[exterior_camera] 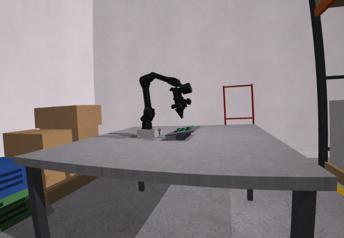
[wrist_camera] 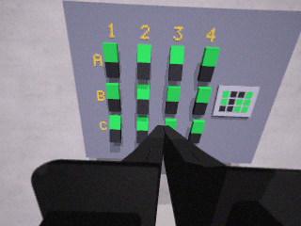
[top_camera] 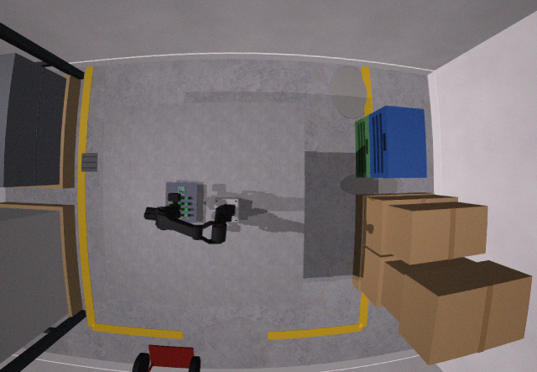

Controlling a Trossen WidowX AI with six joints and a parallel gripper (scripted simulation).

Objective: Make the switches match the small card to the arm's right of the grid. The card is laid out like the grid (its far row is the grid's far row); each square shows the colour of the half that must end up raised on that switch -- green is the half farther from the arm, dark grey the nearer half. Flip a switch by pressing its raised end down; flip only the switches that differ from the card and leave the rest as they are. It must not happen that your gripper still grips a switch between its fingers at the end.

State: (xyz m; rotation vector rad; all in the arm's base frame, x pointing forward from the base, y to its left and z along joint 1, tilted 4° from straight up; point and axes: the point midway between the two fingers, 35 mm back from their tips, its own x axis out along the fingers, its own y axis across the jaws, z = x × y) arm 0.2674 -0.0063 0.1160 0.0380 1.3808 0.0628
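A grey-blue switch panel (wrist_camera: 80,47) (top_camera: 172,186) (exterior_camera: 181,135) sits tilted on the table, with columns marked 1 to 4 and rows A to C. Each rocker switch, such as A1 (wrist_camera: 111,58), has a green far half and a dark grey near half. The small card (wrist_camera: 236,101) (top_camera: 181,189) of green and dark squares lies at the panel's right, beside row B. My gripper (wrist_camera: 162,131) (exterior_camera: 180,116) is shut on nothing and points down. It hangs well above the panel's near row, its tips over the near edge of switch C3 (wrist_camera: 171,122). The fingers hide the near half of C3 and only a corner of C2's.
The arm's base (exterior_camera: 145,133) stands on the grey table (exterior_camera: 208,157) just beside the panel. Cardboard boxes (exterior_camera: 66,119), a blue crate (top_camera: 398,142), a red frame (exterior_camera: 238,103) and shelving (exterior_camera: 319,91) stand off the table, far from the arm.
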